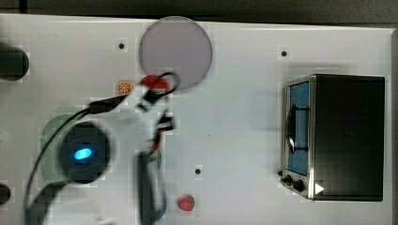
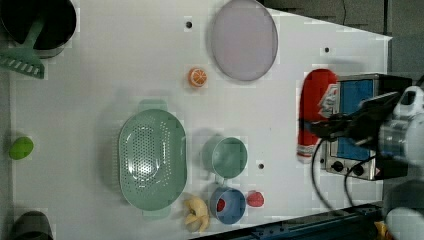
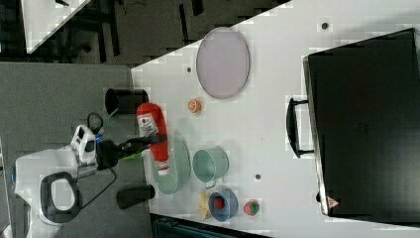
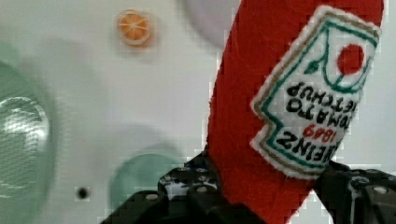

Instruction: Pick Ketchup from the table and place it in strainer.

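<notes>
My gripper (image 2: 320, 126) is shut on the ketchup (image 2: 314, 102), a red bottle with a white label, and holds it in the air above the table. In the wrist view the ketchup (image 4: 261, 93) stands between the black fingers (image 4: 187, 189), label facing the camera. The right view has the ketchup (image 3: 153, 131) in the gripper (image 3: 148, 142), overlapping the strainer (image 3: 179, 171). The pale mint strainer (image 2: 152, 160) lies empty on the table. In the top view the ketchup's red end (image 1: 155, 83) sticks out beyond the gripper (image 1: 157, 108), to the right of the strainer (image 1: 50, 133), which the arm partly covers.
A mint cup (image 2: 226, 157), a blue bowl (image 2: 228, 205) holding a strawberry, a loose strawberry (image 2: 255, 199) and a yellow item (image 2: 196, 213) sit beside the strainer. An orange slice (image 2: 197, 77) and grey plate (image 2: 243, 39) lie further off. A toaster oven (image 1: 338, 136) stands at the top view's right.
</notes>
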